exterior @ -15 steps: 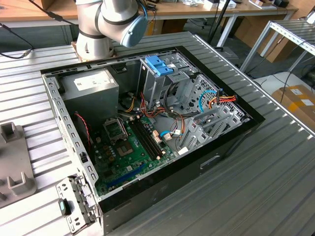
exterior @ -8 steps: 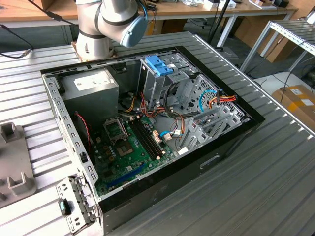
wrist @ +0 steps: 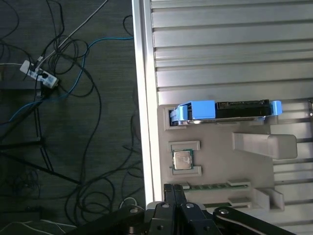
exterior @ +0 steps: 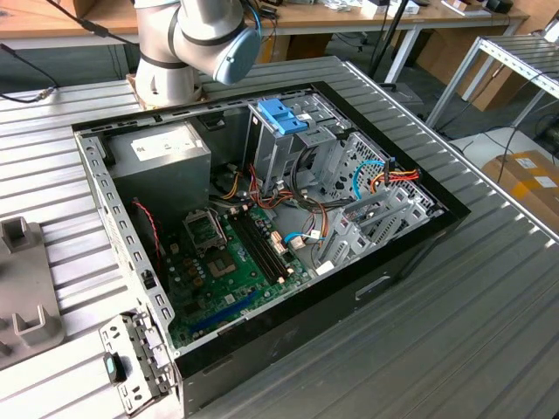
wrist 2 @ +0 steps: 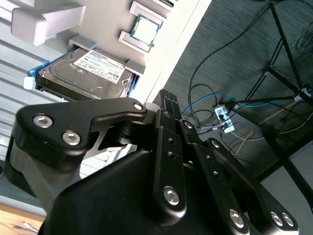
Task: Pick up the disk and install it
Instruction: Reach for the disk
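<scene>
Grey metal disk [wrist: 239, 110] stands on edge in a holder [wrist: 215, 147] on the bench [wrist: 220, 49], long axis along the slats, blue tab end toward the bench edge. Fingers [wrist: 169, 192] pinched together, empty.
</scene>
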Robot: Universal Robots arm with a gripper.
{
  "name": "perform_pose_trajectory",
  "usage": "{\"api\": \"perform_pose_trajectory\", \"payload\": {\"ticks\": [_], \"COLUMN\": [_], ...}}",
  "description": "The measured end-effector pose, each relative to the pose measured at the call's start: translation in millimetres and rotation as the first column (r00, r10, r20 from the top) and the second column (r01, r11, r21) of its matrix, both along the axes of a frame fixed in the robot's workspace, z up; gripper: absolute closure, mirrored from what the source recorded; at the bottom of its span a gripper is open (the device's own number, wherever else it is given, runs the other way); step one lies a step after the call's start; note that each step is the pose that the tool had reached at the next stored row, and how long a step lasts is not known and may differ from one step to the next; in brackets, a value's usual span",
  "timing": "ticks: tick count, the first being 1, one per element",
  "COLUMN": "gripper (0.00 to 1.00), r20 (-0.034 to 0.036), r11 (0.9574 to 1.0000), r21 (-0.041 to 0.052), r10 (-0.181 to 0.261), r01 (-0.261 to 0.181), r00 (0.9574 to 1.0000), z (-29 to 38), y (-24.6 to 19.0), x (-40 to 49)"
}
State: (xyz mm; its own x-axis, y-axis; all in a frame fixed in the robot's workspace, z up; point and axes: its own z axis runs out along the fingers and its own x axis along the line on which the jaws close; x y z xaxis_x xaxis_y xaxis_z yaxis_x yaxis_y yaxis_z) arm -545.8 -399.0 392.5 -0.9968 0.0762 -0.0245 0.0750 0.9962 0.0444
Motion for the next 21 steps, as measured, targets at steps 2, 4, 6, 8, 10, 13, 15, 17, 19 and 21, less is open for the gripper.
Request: {"api": "perform_pose_trajectory", "payload": {"ticks": [2, 4, 6, 8, 10, 13, 15, 17, 19, 21], "gripper": [0.90, 0.90, 0.90, 0.90, 0.90, 0.90, 0.90, 0.90, 0.90, 0.90], "r20": [-0.0001, 0.0000, 0.0000, 0.0000, 0.0000, -0.0001, 0.0001, 0.0000, -0.0001, 0.0000], "r11": [1.0000, 1.0000, 1.0000, 1.0000, 1.0000, 1.0000, 1.0000, 1.0000, 1.0000, 1.0000], "r21": [-0.0001, -0.0001, 0.0000, 0.0000, -0.0001, -0.0001, 0.0000, 0.0000, -0.0001, -0.0001], "r10": [0.000, 0.000, 0.000, 0.000, 0.000, 0.000, 0.000, 0.000, 0.000, 0.000], "r01": [0.000, 0.000, 0.000, 0.000, 0.000, 0.000, 0.000, 0.000, 0.000, 0.000], "r00": [1.0000, 1.0000, 1.0000, 1.0000, 1.0000, 1.0000, 1.0000, 1.0000, 1.0000, 1.0000], "z": [0.0, -0.1, -0.1, -0.2, -0.2, -0.3, -0.4, -0.5, -0.5, -0.6], "y": [0.0, 0.0, 0.0, 0.0, 0.0, 0.0, 0.0, 0.0, 0.0, 0.0], "x": [-2.3, -3.7, -5.0, -6.5, -7.8, -11.0, -12.2, -13.4, -14.7, -15.9]}}
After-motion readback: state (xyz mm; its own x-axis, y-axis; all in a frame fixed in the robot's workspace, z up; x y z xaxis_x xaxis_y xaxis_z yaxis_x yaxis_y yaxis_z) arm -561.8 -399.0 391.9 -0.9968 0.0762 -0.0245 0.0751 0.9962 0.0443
